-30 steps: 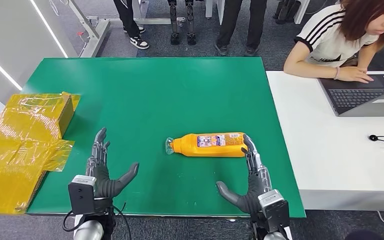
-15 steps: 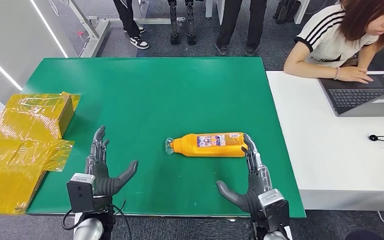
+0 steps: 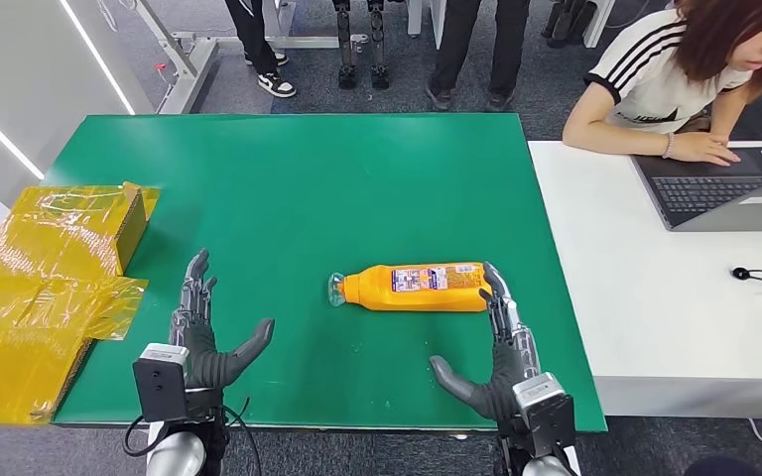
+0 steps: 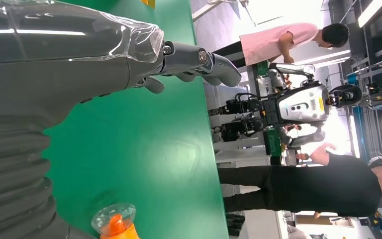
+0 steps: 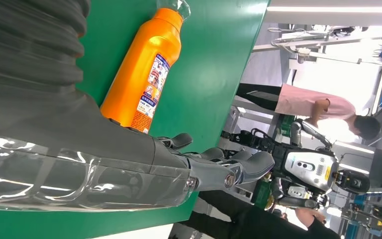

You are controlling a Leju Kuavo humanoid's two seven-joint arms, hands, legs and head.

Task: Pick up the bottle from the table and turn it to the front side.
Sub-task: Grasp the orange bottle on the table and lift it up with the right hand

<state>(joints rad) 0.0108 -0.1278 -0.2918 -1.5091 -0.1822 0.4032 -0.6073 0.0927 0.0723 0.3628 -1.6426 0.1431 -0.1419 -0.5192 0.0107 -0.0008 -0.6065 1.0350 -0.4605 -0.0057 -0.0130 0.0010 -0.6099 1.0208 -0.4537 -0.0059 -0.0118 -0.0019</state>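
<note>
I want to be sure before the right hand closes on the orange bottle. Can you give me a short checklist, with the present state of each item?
1. The orange plastic bottle with the clear cap lies on its side on the green table, nothing against it: ok.
2. Right hand open, fingers spread, holding nothing: ok.
3. Right hand's fingertips at the bottle's base end: not ok, they are well above it.
4. Hand around the bottle's body for a grasp: not ok, it is still high above the table.
5. Left hand open and apart from the bottle, on the cap side: ok.
6. Label faces up in the head view; whether this is the front side: cannot tell.
</note>
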